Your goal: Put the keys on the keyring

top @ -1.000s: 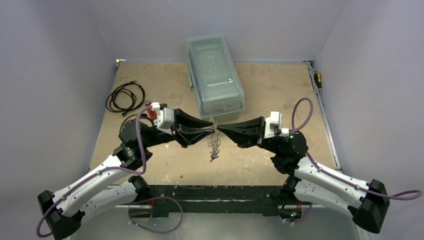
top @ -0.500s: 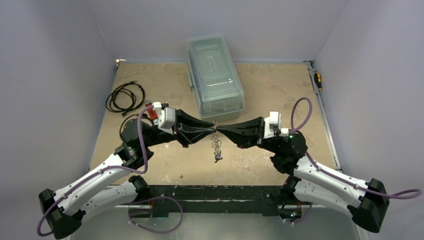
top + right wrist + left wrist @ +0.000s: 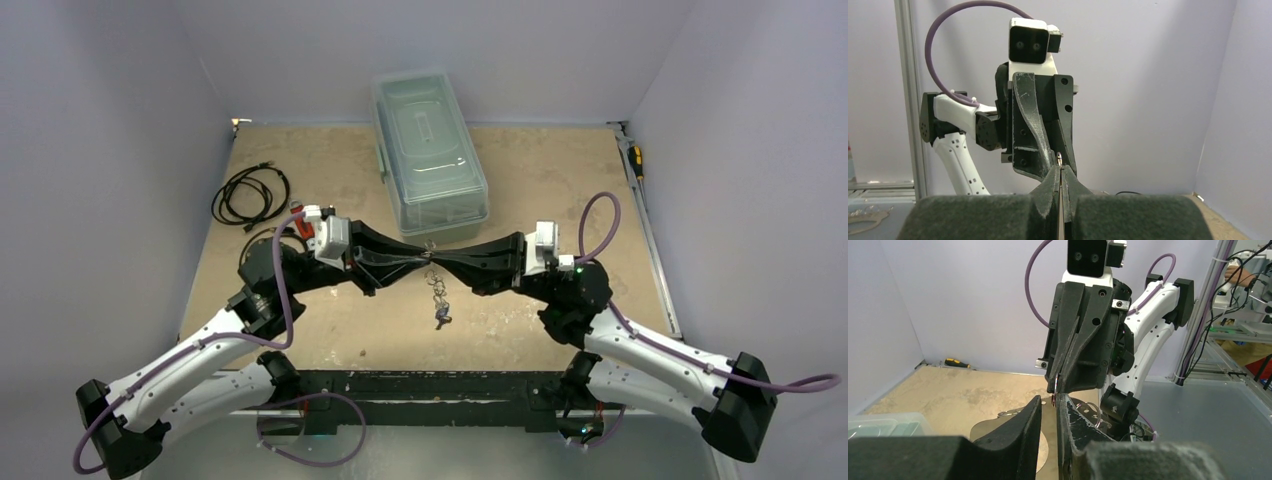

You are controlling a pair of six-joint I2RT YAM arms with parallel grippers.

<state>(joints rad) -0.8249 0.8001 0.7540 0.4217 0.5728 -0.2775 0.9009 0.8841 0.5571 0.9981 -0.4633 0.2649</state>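
Meeting nose to nose over the middle of the desk (image 3: 540, 180), the two arms give us a tight little picture. The left arm (image 3: 200, 350) reaches in from 9 o'clock and the right arm (image 3: 650, 350) from 3 o'clock. A small wire ring (image 3: 1059, 158) sits right where their tips come together.

The right jaws are pressed together, pinching that ring by its rim. The left jaws show a thin slit between them with the ring at their tips; whether they bite on it, we cannot tell.

Below the pinch, toward 6 o'clock in the top view, a short string of rings (image 3: 436, 288) hangs down with the keys (image 3: 441, 318) at its end. We can't say whether they touch the desk. Nor can we say for sure which thing is the keyring (image 3: 863, 214); a silvery crescent with little rings lies well apart at 8 o'clock in the right wrist view.

How will it handle? Light as anything, we reckon, and stiff, slick metal. The thin wire could twist or squirt out of a pinch, and the dangling string will likely swing at every nudge. We'd hold the wire ring flat across its rim, one set of jaws on each side with bare wire between them. The tiny keys we'd leave hanging rather than chase.
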